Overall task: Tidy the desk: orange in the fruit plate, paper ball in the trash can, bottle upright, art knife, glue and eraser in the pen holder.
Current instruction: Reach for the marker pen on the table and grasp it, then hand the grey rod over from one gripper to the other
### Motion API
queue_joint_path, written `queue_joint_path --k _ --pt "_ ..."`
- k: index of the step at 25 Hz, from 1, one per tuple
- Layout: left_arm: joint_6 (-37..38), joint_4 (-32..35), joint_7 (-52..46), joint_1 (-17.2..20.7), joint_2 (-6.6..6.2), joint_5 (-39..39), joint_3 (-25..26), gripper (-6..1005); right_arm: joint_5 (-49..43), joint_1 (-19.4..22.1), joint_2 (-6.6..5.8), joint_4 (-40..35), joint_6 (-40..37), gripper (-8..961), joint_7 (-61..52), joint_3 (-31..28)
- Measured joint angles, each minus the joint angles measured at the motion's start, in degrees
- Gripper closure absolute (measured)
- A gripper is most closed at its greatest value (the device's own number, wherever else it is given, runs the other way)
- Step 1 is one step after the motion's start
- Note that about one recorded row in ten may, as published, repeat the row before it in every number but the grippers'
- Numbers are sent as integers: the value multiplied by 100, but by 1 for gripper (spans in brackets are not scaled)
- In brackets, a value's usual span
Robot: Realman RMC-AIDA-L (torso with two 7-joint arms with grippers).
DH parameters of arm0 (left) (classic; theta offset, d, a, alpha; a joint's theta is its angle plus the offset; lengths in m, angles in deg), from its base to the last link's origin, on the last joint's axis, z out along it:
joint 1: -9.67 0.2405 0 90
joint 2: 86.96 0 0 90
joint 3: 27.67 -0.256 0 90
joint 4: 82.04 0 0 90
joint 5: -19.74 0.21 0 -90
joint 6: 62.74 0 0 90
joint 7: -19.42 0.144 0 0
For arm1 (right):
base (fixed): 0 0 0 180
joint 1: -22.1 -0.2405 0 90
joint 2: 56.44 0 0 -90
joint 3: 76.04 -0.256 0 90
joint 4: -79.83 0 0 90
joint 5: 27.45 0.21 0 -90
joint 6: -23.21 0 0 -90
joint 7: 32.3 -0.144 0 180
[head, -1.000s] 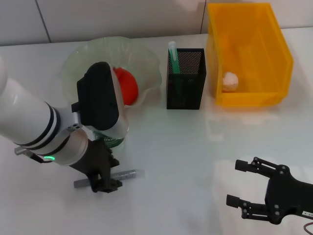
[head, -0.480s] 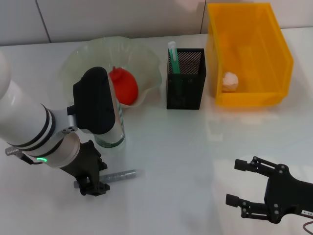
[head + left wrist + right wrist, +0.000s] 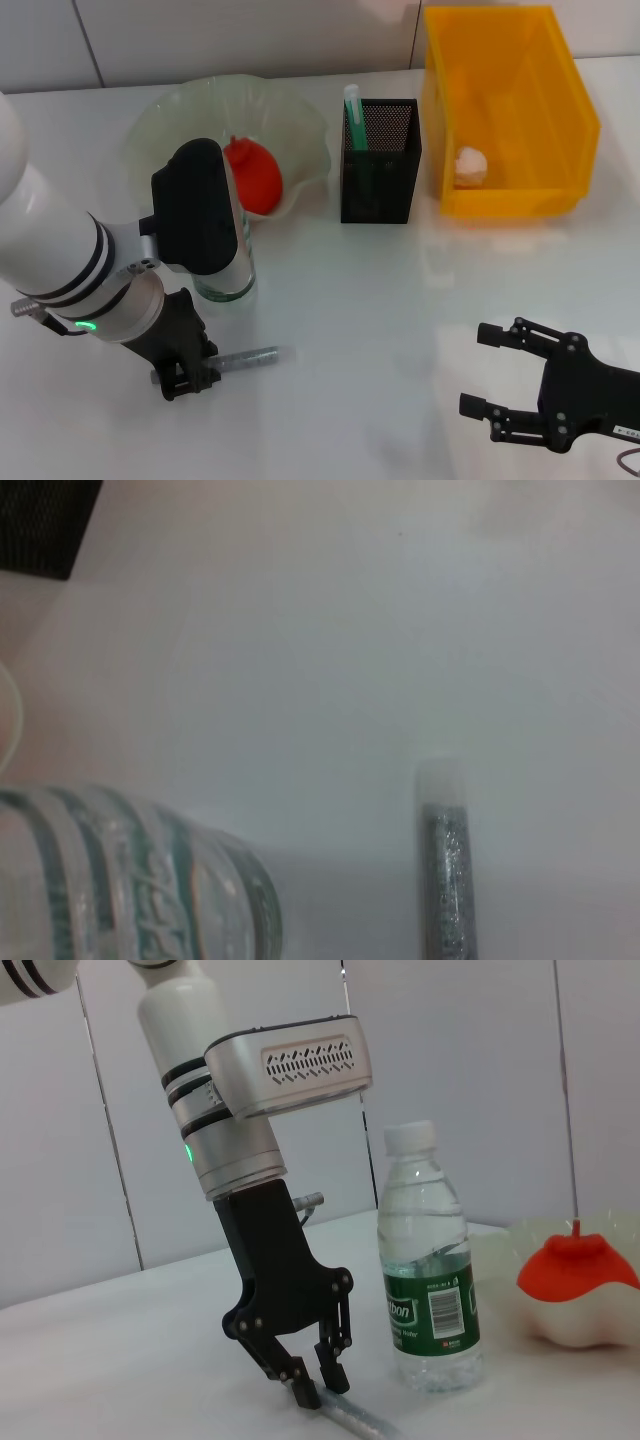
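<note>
The grey art knife [image 3: 245,357] [image 3: 447,880] [image 3: 355,1422] lies flat on the white desk. My left gripper [image 3: 187,378] [image 3: 322,1388] stands over its left end, fingers closed narrowly on both sides of it. The bottle [image 3: 228,280] [image 3: 130,880] [image 3: 430,1280] stands upright just behind, partly hidden by my left wrist. The orange [image 3: 258,178] [image 3: 580,1270] rests in the fruit plate [image 3: 180,115]. The paper ball [image 3: 470,166] lies in the yellow trash can [image 3: 585,130]. A green and white glue stick [image 3: 353,112] stands in the black mesh pen holder [image 3: 382,190]. The eraser is out of view.
My right gripper [image 3: 475,370] rests open at the front right, holding nothing. Plate, pen holder and trash can line the back of the desk. The bottle stands close to my left arm.
My left arm has shifted left along the art knife, uncovering the upright bottle. In the last half second it barely moved. The right arm stays put.
</note>
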Motion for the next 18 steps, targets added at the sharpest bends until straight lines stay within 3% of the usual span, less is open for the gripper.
queue_joint_path --k 3,18 --pt "2 -62 3 -32 4 3 5 734 -61 -15 0 0 8 147 -30 -26" --pt "-79 -128 57 -31 -6 14 -15 784 -76 -24 0 0 15 153 -50 -27"
